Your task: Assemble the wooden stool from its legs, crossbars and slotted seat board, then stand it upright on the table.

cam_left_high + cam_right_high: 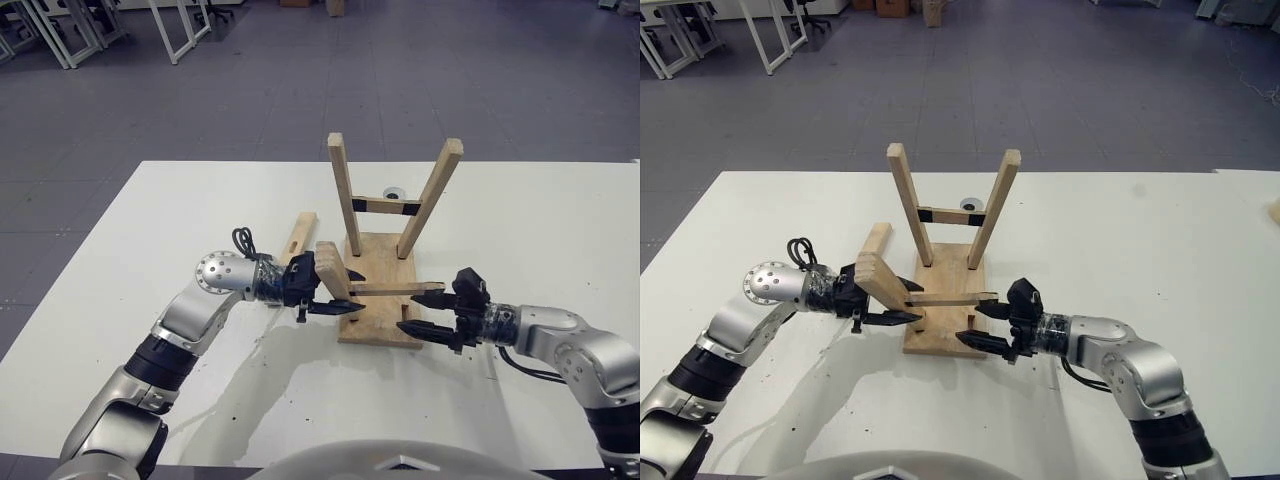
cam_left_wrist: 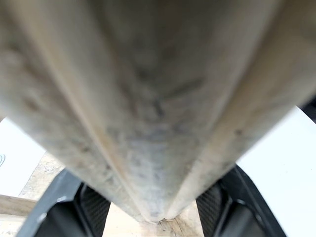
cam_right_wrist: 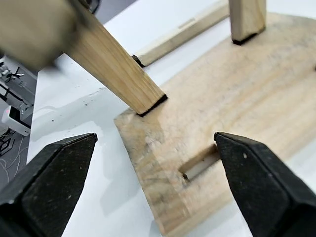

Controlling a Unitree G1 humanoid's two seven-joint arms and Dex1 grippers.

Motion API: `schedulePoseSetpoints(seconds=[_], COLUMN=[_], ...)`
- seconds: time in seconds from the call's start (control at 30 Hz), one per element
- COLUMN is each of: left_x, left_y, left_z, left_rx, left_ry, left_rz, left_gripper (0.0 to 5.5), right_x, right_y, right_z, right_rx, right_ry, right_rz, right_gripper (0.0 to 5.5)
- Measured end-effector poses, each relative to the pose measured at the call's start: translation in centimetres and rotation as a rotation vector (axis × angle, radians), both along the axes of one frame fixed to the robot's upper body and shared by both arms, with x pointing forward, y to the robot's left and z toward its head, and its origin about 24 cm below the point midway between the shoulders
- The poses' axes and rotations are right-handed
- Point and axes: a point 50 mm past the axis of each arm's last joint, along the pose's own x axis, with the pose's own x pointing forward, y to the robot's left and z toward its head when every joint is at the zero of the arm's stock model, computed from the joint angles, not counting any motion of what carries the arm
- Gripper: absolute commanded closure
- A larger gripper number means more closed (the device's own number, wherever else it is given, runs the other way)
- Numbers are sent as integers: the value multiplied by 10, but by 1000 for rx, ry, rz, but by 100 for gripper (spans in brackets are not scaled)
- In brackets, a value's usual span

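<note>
We saw the seat board (image 1: 385,265) lying flat on the white table (image 1: 520,230), with two legs (image 1: 343,190) standing in its far slots, joined by a black-ended crossbar (image 1: 385,206). The left gripper (image 1: 345,290) was clamped on a third leg (image 1: 333,268), tilted, its foot at the board's near left corner. A second crossbar (image 1: 395,290) ran from that leg toward the right gripper (image 1: 410,312), which was spread wide, holding nothing, over the board's near edge. A loose wooden piece (image 1: 300,235) lay beyond.
</note>
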Motion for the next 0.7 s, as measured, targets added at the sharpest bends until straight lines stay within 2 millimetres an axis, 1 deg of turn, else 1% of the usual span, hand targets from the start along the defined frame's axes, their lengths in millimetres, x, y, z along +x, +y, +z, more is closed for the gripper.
schedulePoseSetpoints(seconds=[0.07, 0.23, 0.3, 0.33, 0.37, 0.43, 0.53, 0.6, 0.7], left_x=[0, 1, 1, 0, -2, -8, -6, -3, -3], left_y=[0, -2, -2, 4, 9, 8, 9, 13, 23], left_z=[0, 2, 3, -2, -13, -20, -20, -16, -9], left_rx=[1, 11, 16, 77, 118, 135, 144, 138, 136], left_ry=[0, 15, 21, 74, 131, 179, 173, 159, 147], left_rz=[0, 0, 1, 12, 37, 7, 19, 42, 106], left_gripper=[345, 345, 295, 270, 253, 222, 168, 130, 130], right_x=[-5, -2, -1, -1, -1, -1, -1, -2, -5], right_y=[0, 1, 1, 1, 2, 3, 3, 3, 3], right_z=[-14, -18, -18, -18, -18, -19, -19, -19, -19], right_rx=[-23, -27, -25, -24, -19, -20, -22, -24, -27], right_ry=[52, 40, 38, 35, 31, 27, 26, 24, 19], right_rz=[11, 18, 17, 16, 16, 19, 17, 13, -3], right_gripper=[112, 112, 112, 112, 112, 112, 112, 112, 112])
